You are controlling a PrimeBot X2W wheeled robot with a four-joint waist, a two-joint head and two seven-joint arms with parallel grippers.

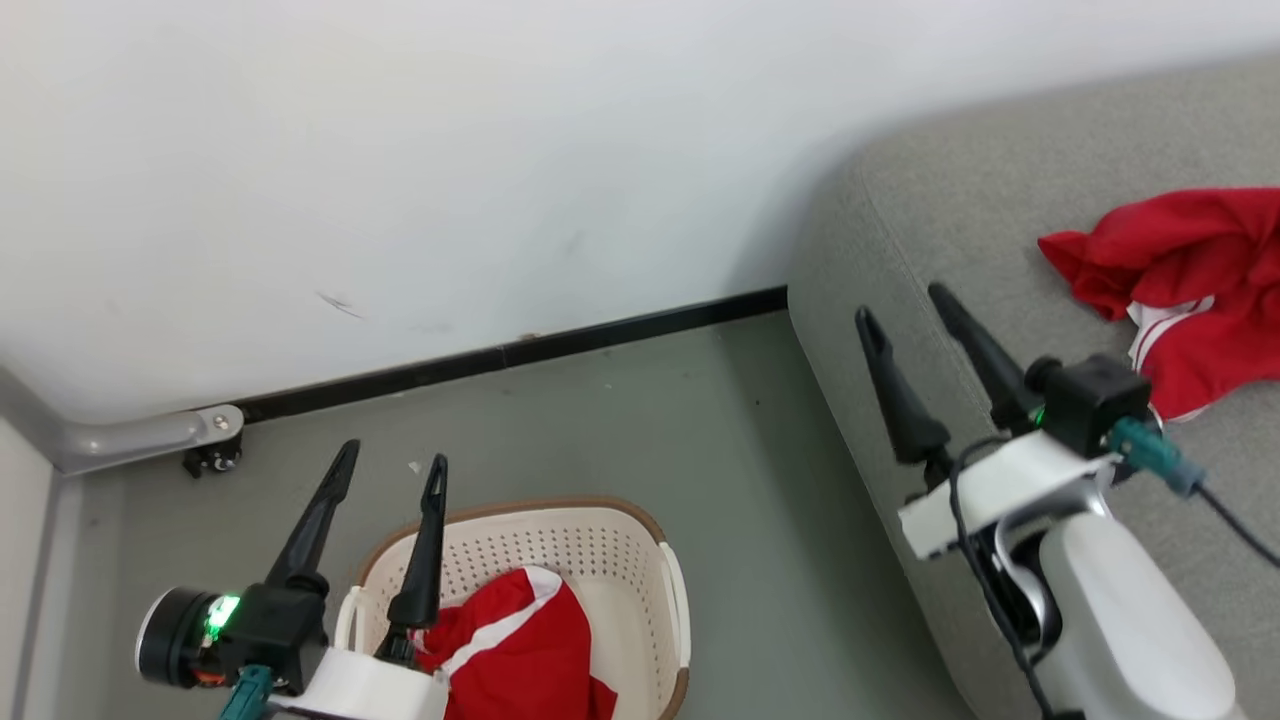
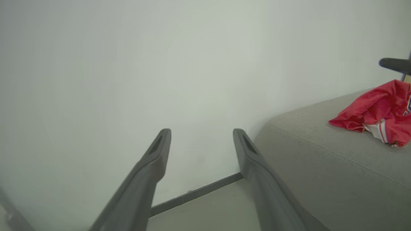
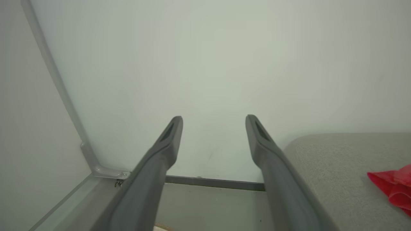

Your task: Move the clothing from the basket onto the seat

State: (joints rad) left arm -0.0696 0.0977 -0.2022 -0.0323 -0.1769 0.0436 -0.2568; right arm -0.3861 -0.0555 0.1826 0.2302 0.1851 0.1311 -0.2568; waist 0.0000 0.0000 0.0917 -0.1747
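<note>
Left jaws released, empty; long dark tapered fingers (image 1: 428, 540) splayed above near rim of basket (image 1: 600, 545). Right jaws released, empty; their fingers over rounded edge of seat (image 1: 1000, 180).

Basket: oval cream plastic, perforated wall, brown rim band, standing on smooth grey-green floor (image 1: 700, 430).

Red garment (image 1: 520, 655), white stripe, crumpled inside basket. Second red garment (image 1: 1180, 260), white striped trim, bunched on seat.

Seat: grey woven upholstery, rounded corner, stitched seam.

Plain white wall (image 1: 500, 150), black baseboard (image 1: 520, 352) along floor.

The basket (image 1: 560, 545) holds clothing (image 1: 510, 650), left of the seat (image 1: 1000, 200) bearing a garment (image 1: 1190, 260)
</note>
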